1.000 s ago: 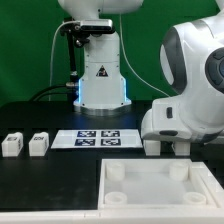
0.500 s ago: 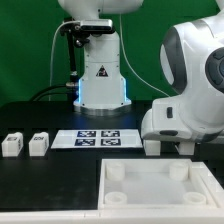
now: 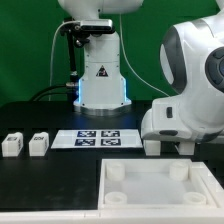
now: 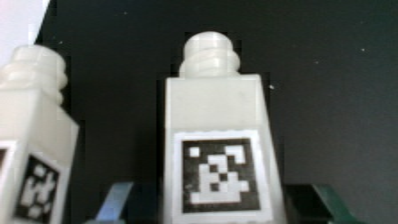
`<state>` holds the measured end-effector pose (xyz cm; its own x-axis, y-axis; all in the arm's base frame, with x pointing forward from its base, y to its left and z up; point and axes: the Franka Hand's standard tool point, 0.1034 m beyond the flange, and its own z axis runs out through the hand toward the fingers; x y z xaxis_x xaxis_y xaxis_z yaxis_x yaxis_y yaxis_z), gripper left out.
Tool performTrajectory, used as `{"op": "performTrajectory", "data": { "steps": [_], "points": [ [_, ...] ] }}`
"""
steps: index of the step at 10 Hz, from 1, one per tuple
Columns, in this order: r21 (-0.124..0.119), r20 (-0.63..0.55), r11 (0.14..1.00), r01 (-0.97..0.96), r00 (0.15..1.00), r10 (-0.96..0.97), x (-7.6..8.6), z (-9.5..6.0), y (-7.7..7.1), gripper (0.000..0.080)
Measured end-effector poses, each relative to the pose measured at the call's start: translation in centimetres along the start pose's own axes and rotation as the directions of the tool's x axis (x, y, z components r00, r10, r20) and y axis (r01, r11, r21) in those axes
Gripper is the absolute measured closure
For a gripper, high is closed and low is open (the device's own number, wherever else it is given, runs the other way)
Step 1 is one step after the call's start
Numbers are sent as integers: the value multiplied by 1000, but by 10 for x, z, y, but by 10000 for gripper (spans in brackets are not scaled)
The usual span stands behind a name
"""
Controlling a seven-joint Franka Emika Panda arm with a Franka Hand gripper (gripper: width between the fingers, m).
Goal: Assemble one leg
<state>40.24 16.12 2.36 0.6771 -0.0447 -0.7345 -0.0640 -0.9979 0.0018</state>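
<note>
In the wrist view a white leg with a black-and-white tag on its face and a rounded peg at its far end lies on the black table. My gripper is closed on its near end. One finger is on each side, against the leg. A second leg lies right beside it. In the exterior view my gripper is low over the table at the right, with its fingers mostly hidden under the hand. Two more legs stand at the left.
The marker board lies in the middle of the table. The large flat white square piece with round corner sockets lies at the front right, just in front of my hand. The robot's base stands at the back.
</note>
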Motion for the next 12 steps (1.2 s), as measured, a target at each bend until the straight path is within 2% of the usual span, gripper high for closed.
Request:
{"op": "performTrajectory", "data": {
  "steps": [3, 5, 6, 7, 8, 10, 11, 12],
  "points": [
    [32, -142, 994, 106, 985, -100, 3, -84, 15, 508],
    [45, -306, 990, 132, 945, -112, 2, -148, 22, 508],
    [52, -419, 989, 138, 902, -104, 4, -185, 21, 507],
    [48, -541, 987, 156, 834, -106, 8, -212, 20, 507],
    [46, -652, 986, 159, 753, -91, 8, -228, 19, 507],
    [42, -792, 987, 156, 607, -62, 4, -218, 15, 507],
    [42, -842, 986, 159, 536, -51, 6, -220, 15, 507],
    [14, -909, 984, 177, 412, -61, 11, -222, 17, 507]
  ]
}}
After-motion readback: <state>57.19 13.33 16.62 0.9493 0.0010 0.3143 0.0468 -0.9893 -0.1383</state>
